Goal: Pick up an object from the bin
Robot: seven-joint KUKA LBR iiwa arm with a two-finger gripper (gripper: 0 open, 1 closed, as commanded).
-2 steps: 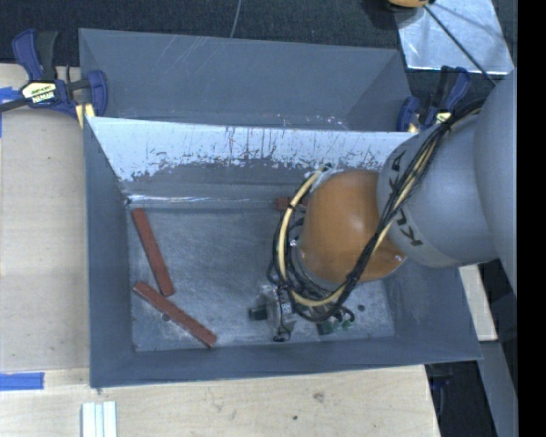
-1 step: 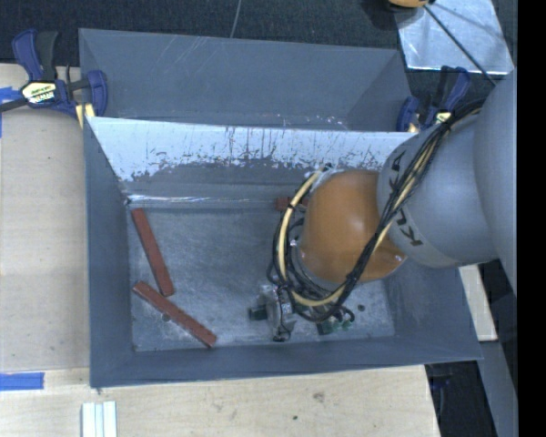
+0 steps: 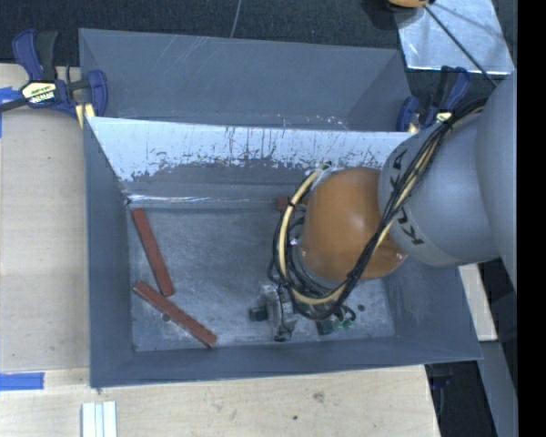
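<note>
- The claw (image 3: pixel 279 320) hangs low over the floor of the bin (image 3: pixel 109 244), close to its lower wall. Whether it is apart or together cannot be told.
- The nearest thing, a flat reddish-brown stick (image 3: pixel 174 314), lies to its left, apart from it, toward the lower-left corner.
- Its long axis slants from upper left down to lower right.
- A second stick (image 3: pixel 152 251) lies steeper, just above it.

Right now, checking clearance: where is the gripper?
In the camera view, the gripper is by the lower wall of the bin, right of centre; the lower brown stick lies apart to its left.
</note>
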